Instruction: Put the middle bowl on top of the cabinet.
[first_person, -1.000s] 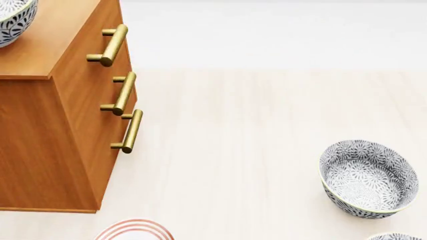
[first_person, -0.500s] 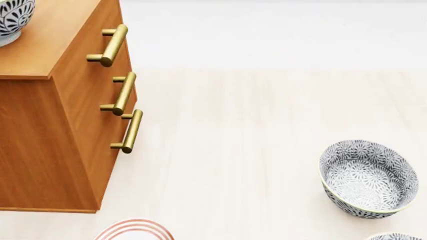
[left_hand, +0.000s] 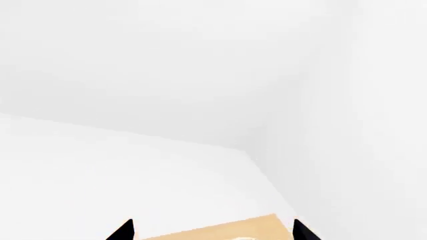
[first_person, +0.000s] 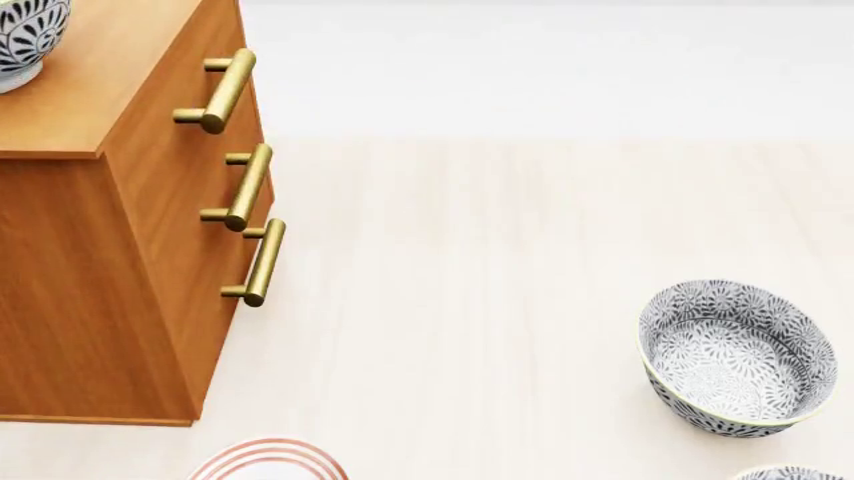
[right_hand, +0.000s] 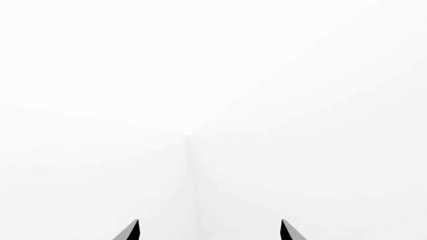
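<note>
The middle bowl, white with a dark-grey floral pattern, stands on top of the orange-brown cabinet at the head view's far left, partly cut off by the frame edge. Neither gripper shows in the head view. In the left wrist view my left gripper is open; only its two dark fingertips show, wide apart, with a strip of tan wood between them and nothing held. My right gripper is open too and faces only bare white walls.
Three brass bar handles stick out from the cabinet's front. A second patterned bowl sits on the pale table at the right, with a sliver of a third below it. A white plate with red rings lies at the bottom edge.
The bowl on the cabinet shifted slightly left and settled between one second and half a second ago. Nothing else has moved since.
</note>
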